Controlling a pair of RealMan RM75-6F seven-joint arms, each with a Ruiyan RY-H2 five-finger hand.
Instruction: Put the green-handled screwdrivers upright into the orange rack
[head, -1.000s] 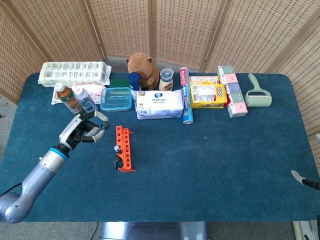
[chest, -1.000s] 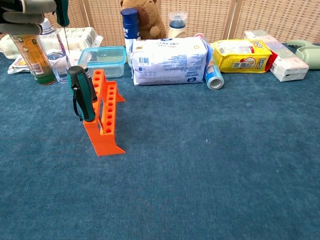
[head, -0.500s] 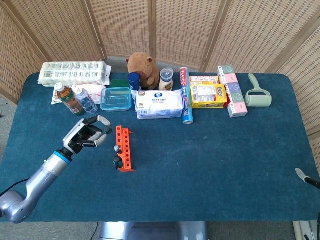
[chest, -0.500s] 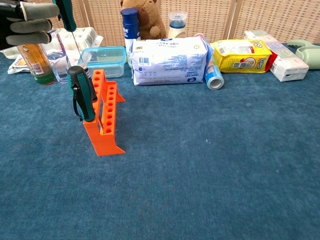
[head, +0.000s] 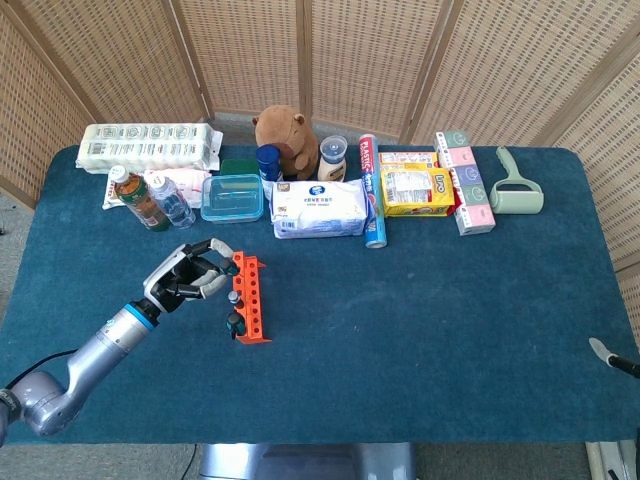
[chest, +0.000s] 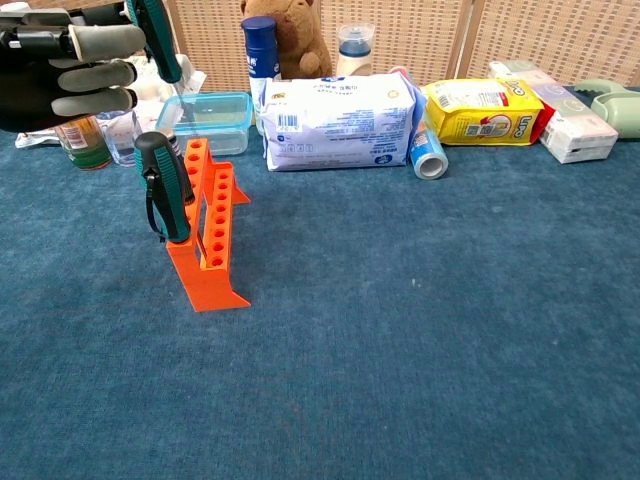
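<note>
Green-handled screwdriver (chest: 158, 38): held by its handle in the left hand (chest: 62, 62) above the orange rack (chest: 210, 232), where two other screwdrivers stand upright; likely light, rigid, best gripped at the handle; right hand barely visible, state undeterminable.

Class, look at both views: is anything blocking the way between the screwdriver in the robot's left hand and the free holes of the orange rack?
Nothing visible does. The left hand holds a screwdriver above the orange rack; two seated screwdrivers fill the near end.
</note>
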